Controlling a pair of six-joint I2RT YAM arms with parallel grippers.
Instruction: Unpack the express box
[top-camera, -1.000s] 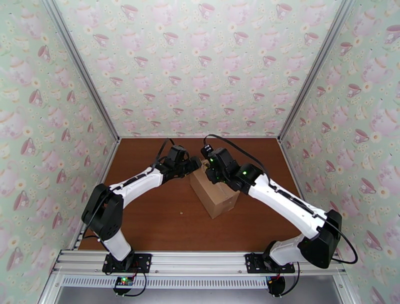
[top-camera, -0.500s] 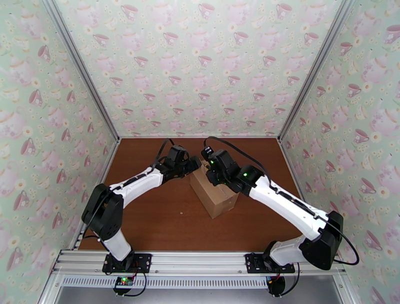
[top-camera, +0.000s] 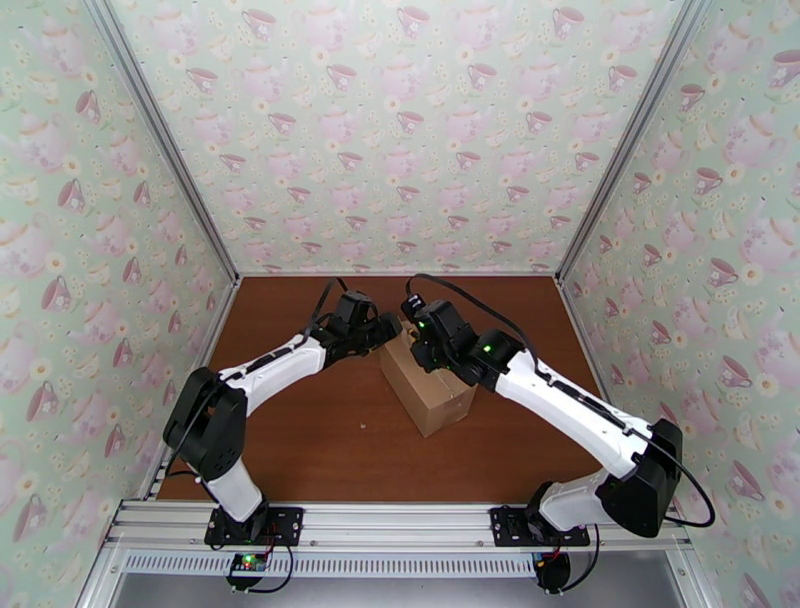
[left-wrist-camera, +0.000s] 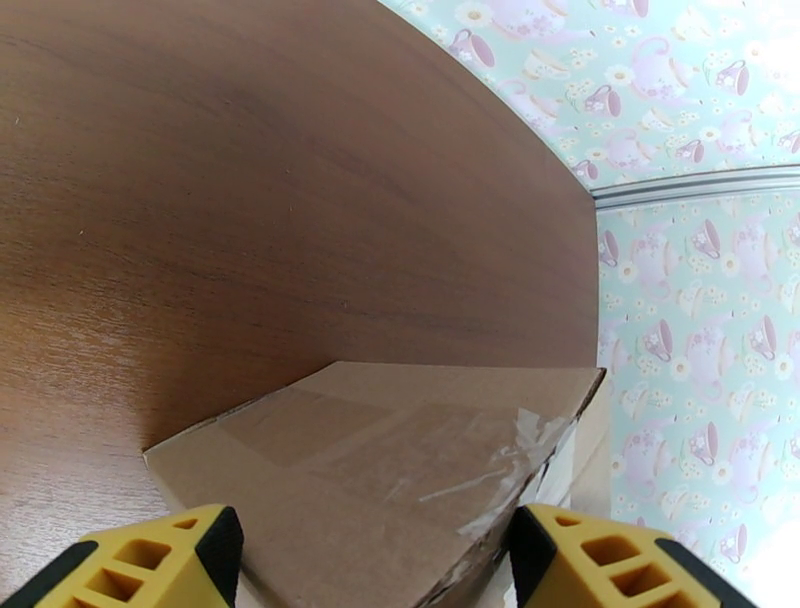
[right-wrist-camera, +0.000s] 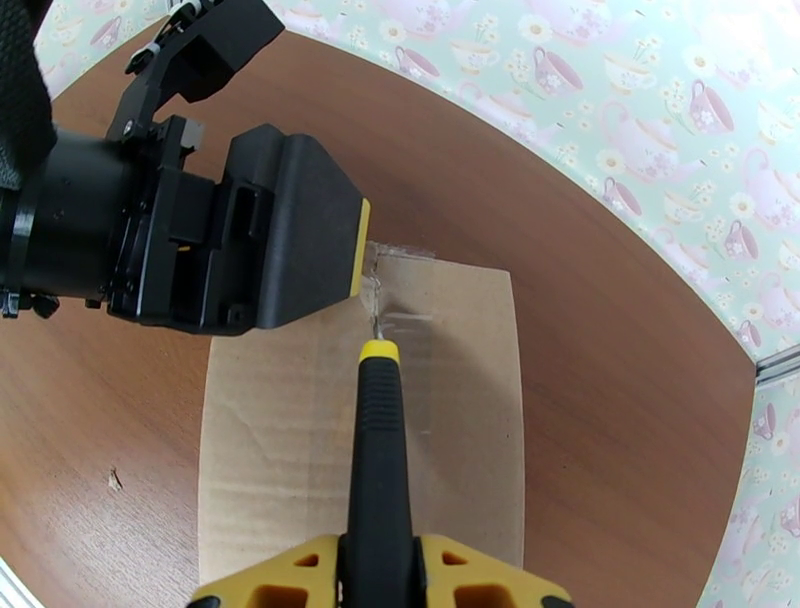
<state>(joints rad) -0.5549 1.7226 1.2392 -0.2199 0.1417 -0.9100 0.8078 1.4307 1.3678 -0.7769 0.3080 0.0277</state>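
The express box (top-camera: 432, 392), a plain brown carton with clear tape on its seam, stands mid-table. Its taped far end (left-wrist-camera: 400, 460) lies between my left gripper's (left-wrist-camera: 375, 565) yellow fingertips, which stand wide open; whether they touch the cardboard I cannot tell. My right gripper (right-wrist-camera: 380, 575) is shut on a black-handled cutter (right-wrist-camera: 380, 450) with a yellow collar. The cutter's tip meets the tape at the far end of the box top (right-wrist-camera: 270, 440), right beside one left finger (right-wrist-camera: 300, 230). From above, the left gripper (top-camera: 388, 327) and right gripper (top-camera: 425, 348) meet over the box's far end.
The brown table (top-camera: 300, 440) is walled in on three sides by teacup-patterned panels (top-camera: 400, 130). A small crumb (right-wrist-camera: 115, 482) lies on the wood left of the box. Both arm bases sit on the rail (top-camera: 400, 525) at the near edge.
The right arm has shifted very slightly toward the left. The box and the left arm have stayed where they were.
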